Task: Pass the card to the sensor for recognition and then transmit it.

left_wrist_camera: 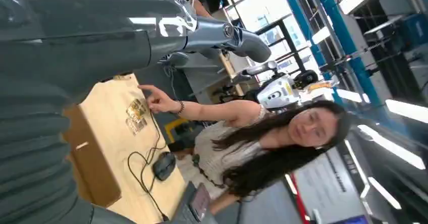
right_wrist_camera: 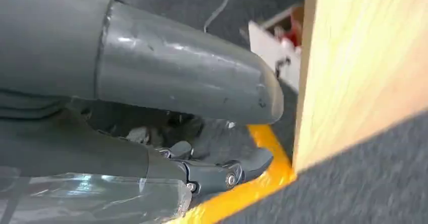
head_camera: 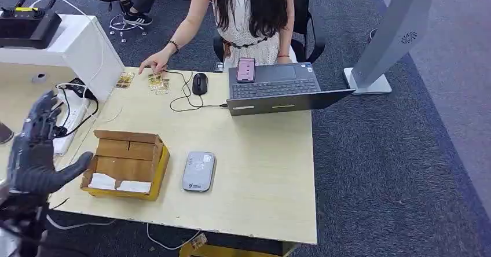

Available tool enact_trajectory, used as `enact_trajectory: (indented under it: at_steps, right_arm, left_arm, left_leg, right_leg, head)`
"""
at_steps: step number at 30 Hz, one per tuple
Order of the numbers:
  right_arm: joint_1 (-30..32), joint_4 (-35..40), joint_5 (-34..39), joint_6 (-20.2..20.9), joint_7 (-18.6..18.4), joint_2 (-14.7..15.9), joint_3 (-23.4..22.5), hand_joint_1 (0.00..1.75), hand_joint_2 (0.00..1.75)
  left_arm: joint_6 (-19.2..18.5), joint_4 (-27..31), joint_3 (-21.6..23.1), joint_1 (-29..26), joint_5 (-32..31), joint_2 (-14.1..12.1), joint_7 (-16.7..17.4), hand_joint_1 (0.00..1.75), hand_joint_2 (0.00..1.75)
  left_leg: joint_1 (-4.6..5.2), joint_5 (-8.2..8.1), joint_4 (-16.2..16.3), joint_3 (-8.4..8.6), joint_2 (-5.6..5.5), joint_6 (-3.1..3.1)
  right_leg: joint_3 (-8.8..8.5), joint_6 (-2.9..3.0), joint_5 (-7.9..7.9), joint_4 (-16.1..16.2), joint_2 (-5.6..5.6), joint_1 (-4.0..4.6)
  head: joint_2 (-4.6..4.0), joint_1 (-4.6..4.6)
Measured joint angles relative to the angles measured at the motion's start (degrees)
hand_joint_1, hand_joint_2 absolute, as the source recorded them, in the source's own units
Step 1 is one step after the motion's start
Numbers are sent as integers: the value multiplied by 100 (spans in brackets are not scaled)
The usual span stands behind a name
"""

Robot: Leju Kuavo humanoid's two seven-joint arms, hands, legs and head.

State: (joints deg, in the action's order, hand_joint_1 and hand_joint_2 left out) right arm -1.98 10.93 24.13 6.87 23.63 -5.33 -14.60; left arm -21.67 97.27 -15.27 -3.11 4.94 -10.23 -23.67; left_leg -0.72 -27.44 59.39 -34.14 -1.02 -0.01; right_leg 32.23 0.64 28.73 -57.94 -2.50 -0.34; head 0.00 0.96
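My left hand hovers empty with fingers spread beside the cardboard box, so I'd swing it over to the far edge of the table and pinch one of the gold cards lying there by its edge, then carry it flat across to the single grey sensor just beside the box. My right hand hangs below the table edge (fingers loosely apart, holding nothing that I can see).
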Motion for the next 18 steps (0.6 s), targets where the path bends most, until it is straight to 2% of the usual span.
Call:
enact_trajectory:
  at_steps: [2, 4, 6, 7, 9, 10, 12, 15, 16, 18]
  right_arm:
    - [17, -2, 55, -160, -127, 18, -87, 0, 0]
    - [25, -2, 83, -276, -213, 37, -138, 0, 0]
    - [36, -2, 103, -379, -269, 46, -195, 0, 0]
    - [35, -2, 107, -461, -330, 50, -225, 0, 0]
    - [33, -2, 103, -663, -451, 53, -258, 0, 0]
    - [36, -2, 94, -764, -517, 53, -271, 0, 0]
    - [53, -2, 61, -943, -663, 53, -293, 0, 0]
    - [39, -2, -80, -1244, -1001, 57, -315, 0, 0]
    - [36, -2, -127, -1328, -1096, 57, -315, 0, 0]
    - [38, -2, -210, -1478, -1261, 57, -315, 0, 0]
  left_arm:
    - [-892, 272, -949, -286, 471, 195, 28, 0, 175]
    - [-1421, 345, -1771, -366, 816, 398, 226, 0, 175]
    - [-1708, 340, -2442, -376, 1227, 540, 499, 0, 175]
    - [-1877, 285, -2855, -355, 1557, 616, 756, 0, 175]
    - [-1885, -124, -3738, -201, 2298, 726, 1459, 0, 175]
    - [-1806, -435, -4171, -125, 2536, 747, 1719, 0, 0]
    - [-1578, -1227, -4955, -3, 2552, 756, 1687, 0, 0]
    - [-384, -3070, -5827, 187, 2242, 649, 1402, 0, 0]
    - [34, -3711, -6072, 227, 2150, 612, 1271, 0, 175]
    - [640, -4771, -6354, 271, 1935, 611, 895, 0, 175]
  left_leg:
    - [-1, -3, 0, -1, -8, -5]
    - [-1, -3, -2, 1, -11, -5]
    - [-2, -3, -2, -1, -13, -5]
    - [-3, -3, -3, -4, -19, -5]
    - [0, -4, -5, 8, -10, -6]
    - [0, -4, -5, 12, -4, -6]
    - [0, -4, -5, 19, -2, -6]
    - [1, -4, -11, 22, -10, -7]
    - [1, -5, -10, 23, -10, -10]
    - [1, -5, -9, 19, -34, -9]
  right_leg:
    - [0, -1, 3, 0, 7, 0]
    - [-2, 1, 5, -1, 12, 1]
    - [-4, 1, 4, -1, 14, 2]
    - [-10, 1, 4, -2, 18, 3]
    - [-15, 2, 4, -3, 13, 2]
    - [-15, 2, 4, -3, 8, 1]
    - [-12, 3, 4, -3, 7, 1]
    - [-17, 5, 6, -3, 14, 0]
    - [-17, 6, 7, -3, 14, 0]
    - [-19, 4, 12, 0, 31, -1]
  head:
    - [0, -2]
    - [0, -2]
    - [0, 0]
    - [0, -9]
    - [0, -11]
    - [0, -9]
    - [0, -4]
    - [0, -7]
    - [0, 0]
    - [0, 4]
